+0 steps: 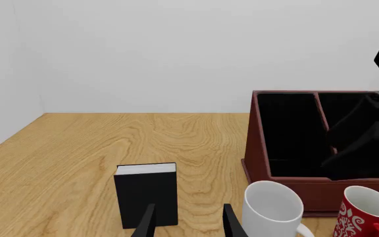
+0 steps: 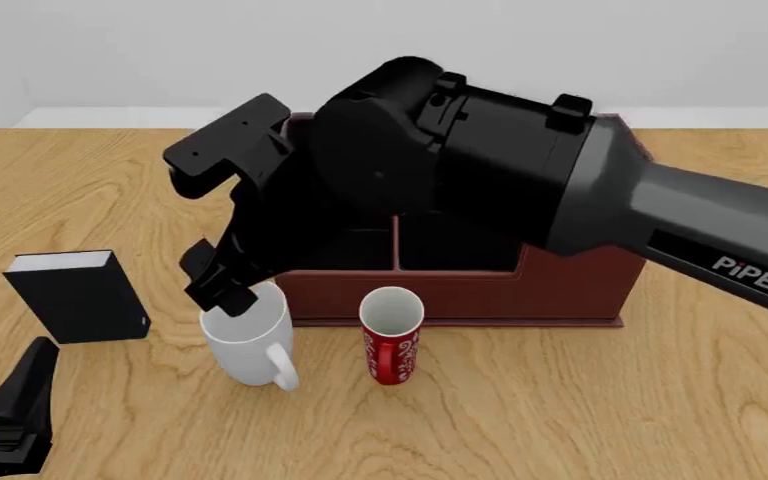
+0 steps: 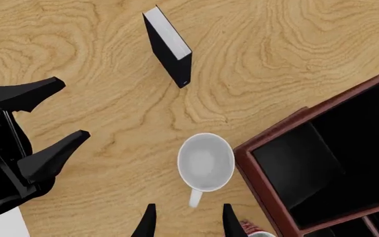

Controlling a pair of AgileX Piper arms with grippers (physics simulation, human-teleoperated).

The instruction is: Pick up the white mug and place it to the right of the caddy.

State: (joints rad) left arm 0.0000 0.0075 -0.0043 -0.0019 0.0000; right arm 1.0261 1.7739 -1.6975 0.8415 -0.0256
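The white mug (image 2: 244,342) stands upright on the table just in front of the caddy's (image 2: 491,290) left end, its handle toward the near edge. In the right wrist view the white mug (image 3: 206,160) lies straight below, beside the caddy (image 3: 321,163). My right gripper (image 2: 220,285) hangs open just above the mug's rim, and nothing sits between its fingertips (image 3: 148,222). My left gripper (image 2: 17,400) is open and low at the near left, apart from everything. The left wrist view shows the white mug (image 1: 272,207), the caddy (image 1: 288,138) and the left gripper (image 1: 189,224).
A red patterned cup (image 2: 391,335) stands right of the mug, close to the caddy's front wall. A small black book-like box (image 2: 77,295) stands upright at the left. The right arm (image 2: 491,160) stretches across over the caddy.
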